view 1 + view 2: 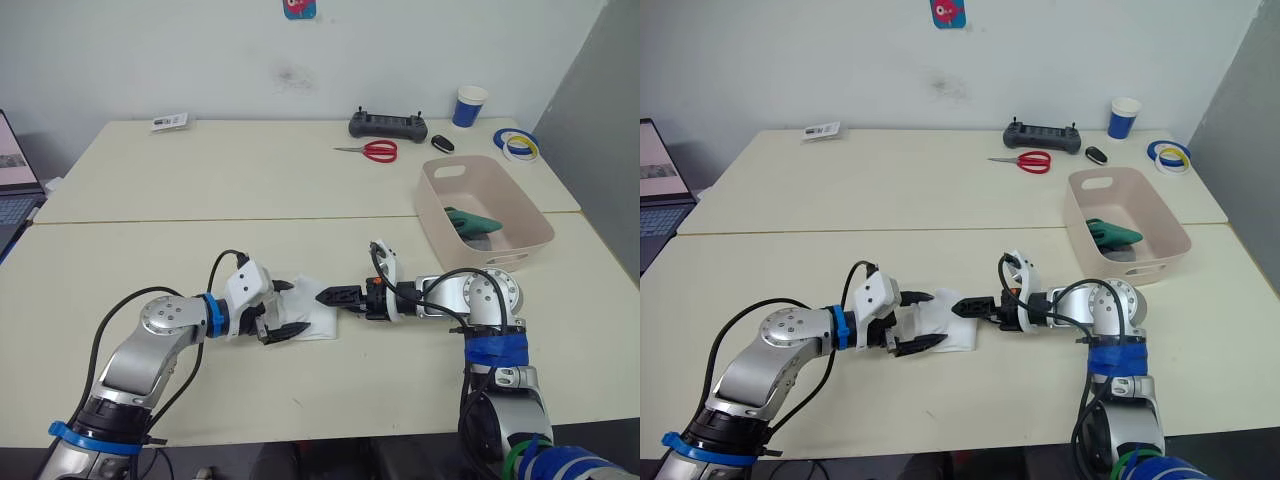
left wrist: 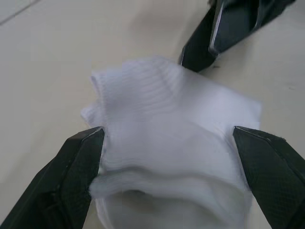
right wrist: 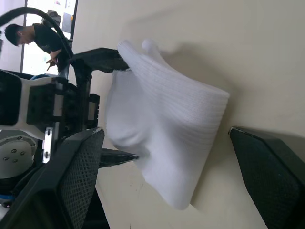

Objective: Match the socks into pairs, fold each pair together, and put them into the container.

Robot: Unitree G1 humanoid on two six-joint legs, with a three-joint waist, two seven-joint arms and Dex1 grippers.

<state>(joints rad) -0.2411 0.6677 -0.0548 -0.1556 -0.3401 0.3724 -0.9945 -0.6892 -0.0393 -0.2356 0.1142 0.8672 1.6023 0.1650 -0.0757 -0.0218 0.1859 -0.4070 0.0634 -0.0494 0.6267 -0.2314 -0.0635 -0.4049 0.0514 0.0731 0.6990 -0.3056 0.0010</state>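
- Folded white socks (image 1: 312, 320) lying flat on the near half of the desk (image 1: 200, 180), between the two claws, well apart from the container (image 1: 520, 215).
- Long axis of the bundle running roughly from one claw to the other, ribbed cuff end toward the right claw; small dark marks too faint to make out.
- Left claw (image 1: 282, 308) spread wide, one black finger on each side of the bundle, tips touching or nearly touching the fabric edges; not pressed shut on it.
- Right claw (image 1: 327, 297) pointing at the bundle from the robot's right, fingers spread wide in the right wrist view, bundle in the gap between them, nothing clamped.
- Pale pink container standing at the right of the desk, with a dark green sock (image 1: 472, 220) inside and something grey beneath it.
- Red scissors (image 1: 371, 151), black controller (image 1: 388, 126) and blue cup (image 1: 469, 106) along the far edge.
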